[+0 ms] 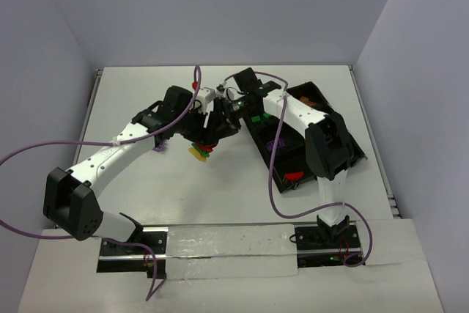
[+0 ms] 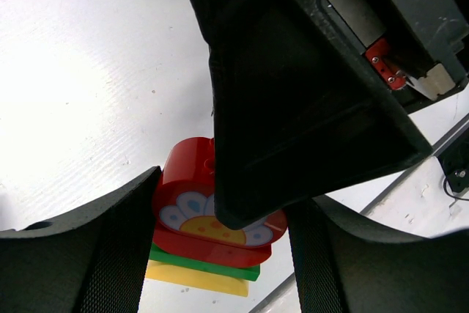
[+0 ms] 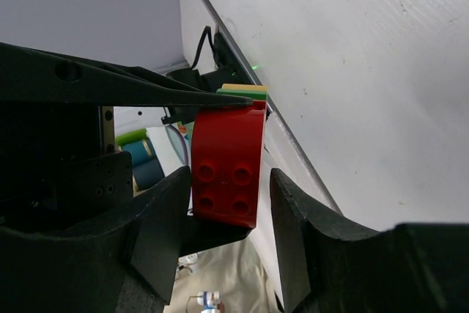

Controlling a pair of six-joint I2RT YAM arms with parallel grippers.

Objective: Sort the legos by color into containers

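A small stack of legos hangs over the table's middle: a red brick (image 2: 187,181) with a flower print, on a green plate (image 2: 212,265), on a yellow plate (image 2: 190,278). My left gripper (image 2: 223,207) is shut on the stack, its fingers against the red brick's sides. My right gripper (image 3: 229,177) straddles the same red brick (image 3: 227,159) from the studded end. It is open, with a gap at its right finger. From above, both grippers (image 1: 198,141) (image 1: 216,128) meet at the stack (image 1: 199,152), left of the black tray of containers (image 1: 357,153).
The tray's compartments hold a green lego (image 1: 256,117), a purple one (image 1: 276,144), a red one (image 1: 293,176) and an orange one (image 1: 308,100). A purple lego (image 1: 160,148) lies on the table beside my left arm. The right arm crosses over the tray.
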